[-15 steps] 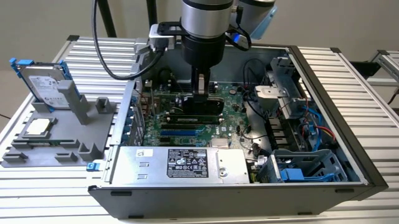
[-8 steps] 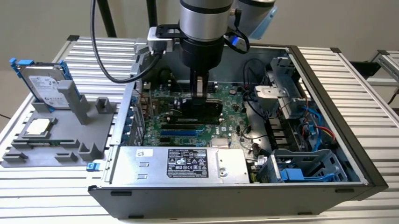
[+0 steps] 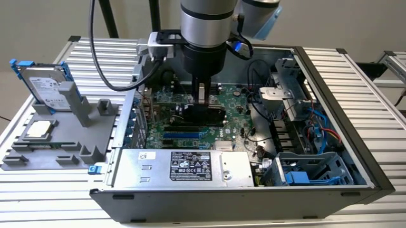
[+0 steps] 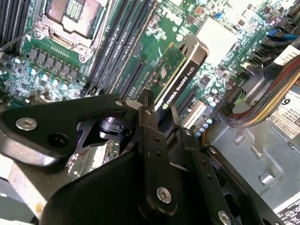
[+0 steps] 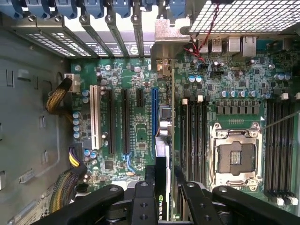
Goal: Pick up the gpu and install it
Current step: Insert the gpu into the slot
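Holder (image 3: 57, 142) at worktop's left edge in exterior view, grey, carrying hard drive (image 3: 45, 87) upright and CPU chip (image 3: 39, 128) flat, parked there out of the work zone. Open computer case (image 3: 355, 156) mid-worktop, lying on its side so motherboard (image 3: 184, 126) faces up for top-down access. Tool (image 4: 158, 114) lowered inside case above the board, clamped narrow on gpu (image 4: 180, 75), one finger on each flat face. Gripped by upper edge, probably to leave connector edge free underneath. Gpu on edge, thin, green face one side, black shroud the other, hanging over expansion slots (image 5: 124, 122) beside blue slot (image 5: 153, 124). Long axis parallel to slots, far end aimed at rear bracket openings (image 5: 108, 28) in first wrist view. Seated or just above slot: cannot tell.
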Controlling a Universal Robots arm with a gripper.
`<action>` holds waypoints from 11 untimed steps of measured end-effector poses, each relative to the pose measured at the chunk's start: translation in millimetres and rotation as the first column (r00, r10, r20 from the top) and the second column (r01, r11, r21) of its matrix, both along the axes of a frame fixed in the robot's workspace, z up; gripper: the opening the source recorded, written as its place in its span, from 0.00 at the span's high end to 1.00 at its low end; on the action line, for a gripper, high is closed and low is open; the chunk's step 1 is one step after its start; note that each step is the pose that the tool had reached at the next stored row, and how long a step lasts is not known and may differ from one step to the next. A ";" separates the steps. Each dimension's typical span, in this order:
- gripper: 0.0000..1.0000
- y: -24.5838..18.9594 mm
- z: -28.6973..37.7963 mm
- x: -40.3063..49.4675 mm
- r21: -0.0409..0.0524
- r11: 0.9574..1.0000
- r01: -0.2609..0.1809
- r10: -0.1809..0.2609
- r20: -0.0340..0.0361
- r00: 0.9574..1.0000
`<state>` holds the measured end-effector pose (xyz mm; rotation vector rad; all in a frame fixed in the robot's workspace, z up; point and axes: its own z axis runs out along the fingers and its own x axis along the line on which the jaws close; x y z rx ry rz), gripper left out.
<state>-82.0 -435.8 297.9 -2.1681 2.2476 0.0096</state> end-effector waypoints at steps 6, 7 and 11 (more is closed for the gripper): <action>1.00 -3.5 -2.0 -3.0 0.000 1.000 0.004 -0.004 0.000 1.000; 1.00 -3.9 -2.2 -3.7 0.000 1.000 0.005 -0.005 0.000 1.000; 1.00 -5.5 -3.6 -6.8 0.000 1.000 0.008 -0.008 0.000 1.000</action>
